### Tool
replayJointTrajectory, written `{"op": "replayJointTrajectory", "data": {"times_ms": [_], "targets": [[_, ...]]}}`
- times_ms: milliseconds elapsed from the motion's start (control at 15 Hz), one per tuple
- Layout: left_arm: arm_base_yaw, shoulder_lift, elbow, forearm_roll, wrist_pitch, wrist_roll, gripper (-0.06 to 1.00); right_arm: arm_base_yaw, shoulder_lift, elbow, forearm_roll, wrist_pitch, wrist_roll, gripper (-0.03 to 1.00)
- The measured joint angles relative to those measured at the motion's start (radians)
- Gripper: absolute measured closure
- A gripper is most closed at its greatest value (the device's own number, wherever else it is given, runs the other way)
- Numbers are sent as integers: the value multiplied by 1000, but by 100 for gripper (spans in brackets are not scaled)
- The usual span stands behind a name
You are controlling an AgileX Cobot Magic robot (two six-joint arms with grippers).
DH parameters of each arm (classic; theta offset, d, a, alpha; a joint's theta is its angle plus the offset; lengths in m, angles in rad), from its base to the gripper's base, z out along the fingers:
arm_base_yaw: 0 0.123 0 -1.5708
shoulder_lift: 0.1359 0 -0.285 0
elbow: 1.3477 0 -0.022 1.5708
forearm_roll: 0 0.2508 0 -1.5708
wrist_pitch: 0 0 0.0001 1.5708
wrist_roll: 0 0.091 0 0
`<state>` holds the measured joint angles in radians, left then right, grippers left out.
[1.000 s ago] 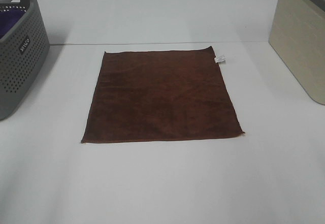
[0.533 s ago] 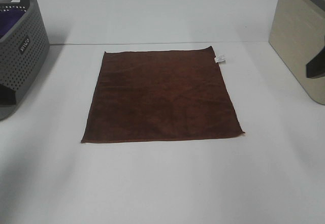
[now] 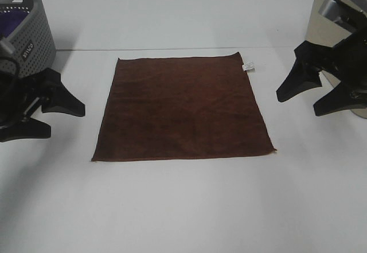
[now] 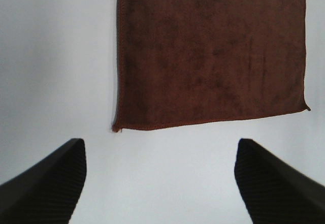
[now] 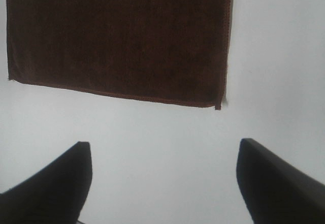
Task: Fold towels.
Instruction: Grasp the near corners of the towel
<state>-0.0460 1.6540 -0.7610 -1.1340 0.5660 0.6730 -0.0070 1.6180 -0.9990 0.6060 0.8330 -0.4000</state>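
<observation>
A dark reddish-brown square towel [image 3: 183, 108] lies flat in the middle of the white table, with a small white tag [image 3: 249, 66] at its far right corner. My left gripper [image 3: 60, 118] is open and empty, left of the towel's left edge. My right gripper [image 3: 298, 105] is open and empty, right of the towel's right edge. The towel also shows in the left wrist view [image 4: 210, 51] and in the right wrist view [image 5: 119, 36], beyond the spread fingers [image 4: 45, 183] [image 5: 274, 181]. Neither gripper touches the towel.
A grey perforated basket [image 3: 26, 52] with purple fabric [image 3: 11, 20] inside stands at the far left, behind my left arm. A beige box [image 3: 332, 41] stands at the far right, behind my right arm. Bare white table [image 3: 183, 207] lies in front of the towel.
Both arms have come into view from the sides and now flank the towel with open grippers. The towel has not moved.
</observation>
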Motion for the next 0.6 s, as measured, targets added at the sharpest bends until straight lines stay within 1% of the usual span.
{"op": "replayJointTrajectory", "data": {"times_ms": [200, 267, 400, 600], "targets": [[0, 170, -61, -156, 40, 178, 18, -89, 146, -15, 188, 4, -177, 23], [0, 219, -80, -199, 55, 227, 18, -101, 188, -17, 242, 2, -234, 24], [0, 309, -135, -265, 68, 281, 18, -108, 315, -58, 270, 5, -294, 24], [0, 364, -171, -266, 70, 288, 18, -108, 395, -112, 267, 17, -299, 24]]}}
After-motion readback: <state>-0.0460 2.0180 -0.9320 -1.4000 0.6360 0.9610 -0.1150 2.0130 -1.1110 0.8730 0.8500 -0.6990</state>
